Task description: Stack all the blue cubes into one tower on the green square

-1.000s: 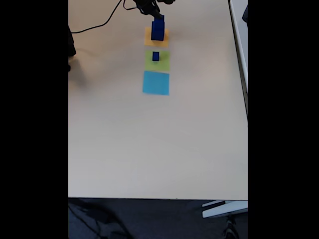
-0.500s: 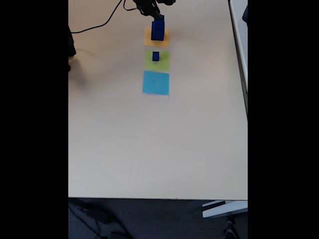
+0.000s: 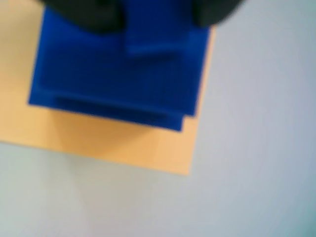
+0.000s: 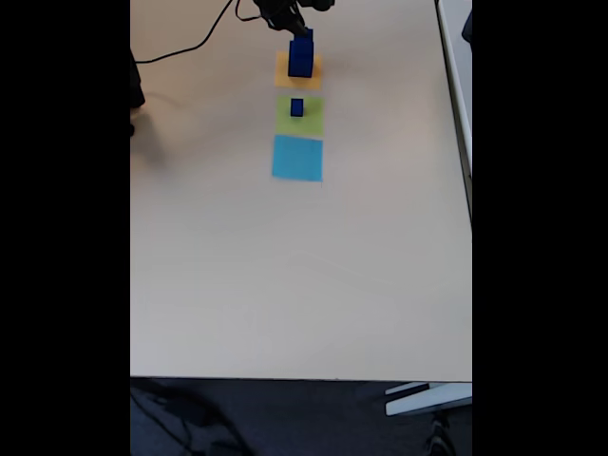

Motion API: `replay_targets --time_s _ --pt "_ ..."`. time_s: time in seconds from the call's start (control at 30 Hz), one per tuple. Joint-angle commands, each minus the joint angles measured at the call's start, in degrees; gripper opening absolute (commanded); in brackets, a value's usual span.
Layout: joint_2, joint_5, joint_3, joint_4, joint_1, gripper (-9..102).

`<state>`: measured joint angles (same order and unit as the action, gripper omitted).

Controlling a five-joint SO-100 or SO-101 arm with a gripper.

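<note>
Gripper (image 4: 298, 30): over the blue stack, grip state unclear | two stacked blue cubes (image 4: 300, 55): on orange-yellow square (image 4: 282, 76), table's (image 4: 285, 285) far edge | small blue cube (image 4: 297, 107): on green square (image 4: 310, 122) | light-blue square (image 4: 296, 158): nearer.

A pale beige surface (image 4: 285, 285) fills the fixed view, evenly lit with soft sheen; dark grey floor (image 4: 285, 418) lies below its near edge; a black cable (image 4: 180, 49) trails across the top left.
</note>
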<state>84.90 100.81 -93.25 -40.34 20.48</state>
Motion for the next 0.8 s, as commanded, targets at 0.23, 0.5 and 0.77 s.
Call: replay_targets --time_s 0.23,0.5,0.77 --pt "0.7 -0.7 3.8 -0.4 -0.9 4" --pt "1.8 -2.2 4.2 -1.1 -1.6 3" --pt "3.6 -4.8 6.1 -3.9 -3.0 2"
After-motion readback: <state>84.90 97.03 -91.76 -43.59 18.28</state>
